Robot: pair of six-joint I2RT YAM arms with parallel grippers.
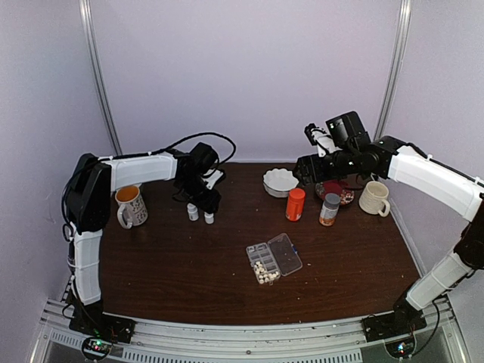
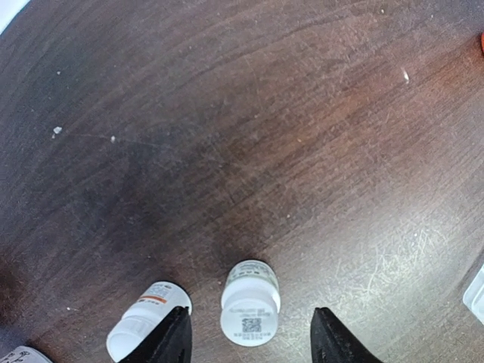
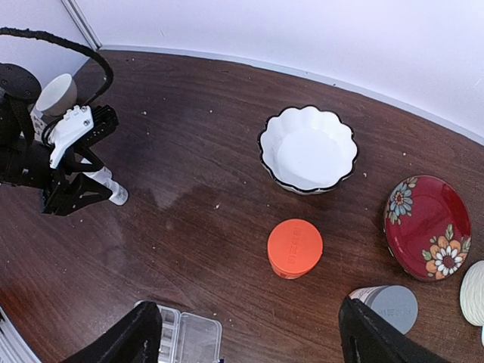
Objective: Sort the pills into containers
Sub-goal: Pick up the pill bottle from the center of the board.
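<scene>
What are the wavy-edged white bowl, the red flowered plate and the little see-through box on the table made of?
The white bowl looks like glazed ceramic: smooth, glossy white with a dark painted rim. The red plate is probably glazed ceramic too, shiny with painted flowers. The organizer box appears to be hard clear plastic, since its lid is see-through.

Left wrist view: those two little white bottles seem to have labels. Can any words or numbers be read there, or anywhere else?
White bottle with the square code: lines of print by the code, too small to read.
Other white bottle: orange-striped label, blurred, unreadable.
Orange cap: faint raised marks, not legible.
Nothing else carries readable text.
</scene>
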